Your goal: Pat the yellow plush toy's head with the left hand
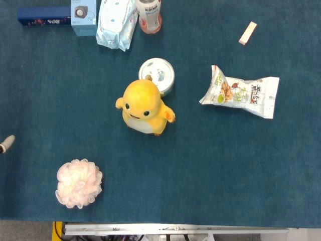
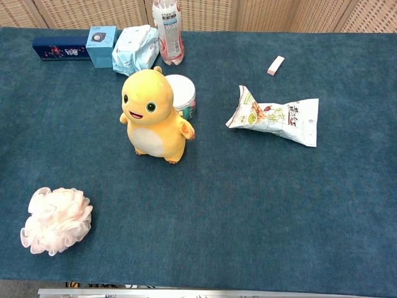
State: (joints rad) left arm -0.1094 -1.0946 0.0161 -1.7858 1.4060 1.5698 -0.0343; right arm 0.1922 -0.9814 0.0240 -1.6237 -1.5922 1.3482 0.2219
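The yellow plush toy (image 1: pixel 144 107) (image 2: pixel 152 115) stands upright near the middle of the blue table, facing the near edge, and nothing touches its head. Of my left hand (image 1: pixel 6 143) only one pale fingertip shows, at the left edge of the head view, far to the left of the toy and a little nearer than it. How its fingers lie is hidden. The chest view shows no hand. My right hand appears in neither view.
A white round tub (image 1: pixel 157 75) sits just behind the toy. A snack bag (image 1: pixel 241 93) lies to the right and a pink bath pouf (image 1: pixel 78 183) at the near left. A wipes pack (image 1: pixel 116 22), a bottle (image 1: pixel 149 15) and blue boxes (image 1: pixel 84 17) line the far edge.
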